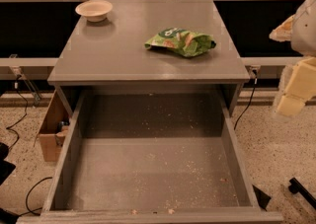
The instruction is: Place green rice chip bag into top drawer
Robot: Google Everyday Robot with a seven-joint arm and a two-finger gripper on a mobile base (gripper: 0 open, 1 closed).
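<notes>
The green rice chip bag (180,42) lies crinkled on the grey cabinet top (123,45), right of its middle. The top drawer (148,168) is pulled wide out toward me below it. Its flat floor is speckled with crumbs and holds nothing else. My gripper (296,90) is a pale cream shape at the right edge of the view. It hangs beside the cabinet, to the right of the bag and higher, apart from it and holding nothing I can see.
A tan bowl (94,10) stands at the back left of the cabinet top. A cardboard box (52,129) sits on the floor left of the cabinet. Cables (19,114) trail on the speckled floor at the left. A rail and dark panels run behind.
</notes>
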